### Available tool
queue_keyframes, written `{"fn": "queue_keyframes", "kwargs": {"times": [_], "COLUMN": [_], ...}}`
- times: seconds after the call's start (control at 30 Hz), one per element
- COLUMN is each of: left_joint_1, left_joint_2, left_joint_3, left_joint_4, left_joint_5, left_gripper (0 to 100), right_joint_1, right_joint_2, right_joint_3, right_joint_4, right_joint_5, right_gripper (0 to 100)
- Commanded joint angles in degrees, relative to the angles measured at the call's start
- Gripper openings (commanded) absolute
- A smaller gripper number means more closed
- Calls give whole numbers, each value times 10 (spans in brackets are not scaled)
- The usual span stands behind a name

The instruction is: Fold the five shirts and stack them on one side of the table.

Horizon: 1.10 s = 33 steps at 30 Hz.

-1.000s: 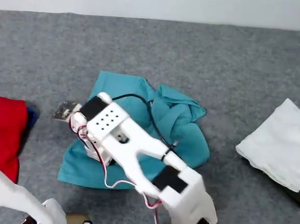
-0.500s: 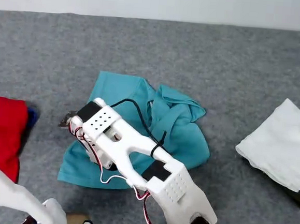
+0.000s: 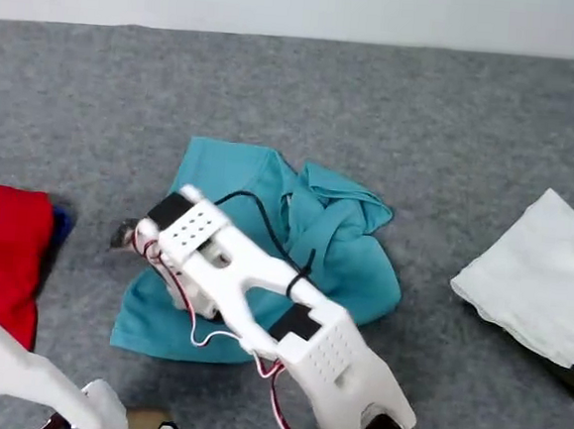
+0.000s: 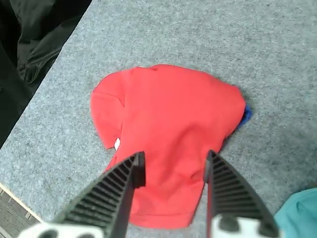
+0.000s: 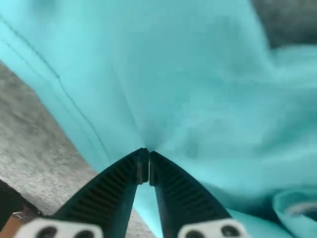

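Between the closed jaws of the right pincer (image 5: 148,156) a pinch of the teal shirt (image 3: 339,248) is held, at its left edge, crumpled mid bench (image 3: 394,114). Cloth is judged soft, light and floppy; a hem or corner is best taken. The left pincer (image 4: 173,159) is held open over the red shirt (image 4: 168,114), at the left. Counted: one teal, one red, one white shirt (image 3: 535,279) at the right, and a blue edge (image 3: 62,223) under the red.

The right arm (image 3: 261,292) is white plastic with black servo blocks, two dot-holed panels, a black cable at its 12 o'clock side and red-and-white wires at 7 o'clock; the left arm (image 3: 6,376) is white too. The left gripper (image 4: 173,164) and right gripper (image 5: 148,153) have black ribbed fingers (image 4: 121,191) on white, screw-holed bases.
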Motion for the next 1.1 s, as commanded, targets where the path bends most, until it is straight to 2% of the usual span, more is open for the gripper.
{"fn": "queue_keyframes", "kwargs": {"times": [0.0,0.13,0.37,0.5,0.6,0.7,0.9,1.07], "left_joint_1": [-2,-1,1,1,1,1,1,1], "left_joint_2": [-14,-14,-14,-14,-14,-14,-14,-14], "left_joint_3": [-1,-1,-1,-1,-1,-1,28,54], "left_joint_4": [10,10,10,10,10,10,10,10], "left_joint_5": [-2,-2,-1,-1,-1,-1,-1,-1], "left_gripper": [202,202,202,202,202,202,202,202], "right_joint_1": [48,109,189,192,197,210,252,260], "right_joint_2": [-101,-166,-227,-235,-246,-260,-259,-258], "right_joint_3": [26,127,213,220,250,295,359,365], "right_joint_4": [24,25,23,24,25,24,22,-9], "right_joint_5": [40,94,120,116,106,60,44,44], "right_gripper": [10,10,10,29,124,193,171,170]}}
